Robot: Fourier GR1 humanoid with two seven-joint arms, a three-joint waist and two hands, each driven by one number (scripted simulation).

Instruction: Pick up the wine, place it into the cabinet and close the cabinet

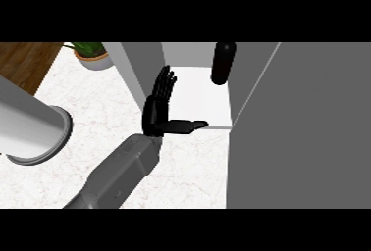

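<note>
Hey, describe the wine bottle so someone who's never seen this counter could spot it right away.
Find the grey cabinet filling the right side of the view, and the white shelf in its open compartment. The wine bottle stands at the back right of that shelf, beyond the open left hand. It is the only tall, dark, round-topped thing there, unlike the potted plant at the counter's far left.

White marbled counter [196,166] — potted plant [92,54] at the back, wood floor [25,61] far left.

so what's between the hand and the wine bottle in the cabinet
Nothing: in the head view only bare white cabinet shelf separates the left hand from the wine bottle.
</note>
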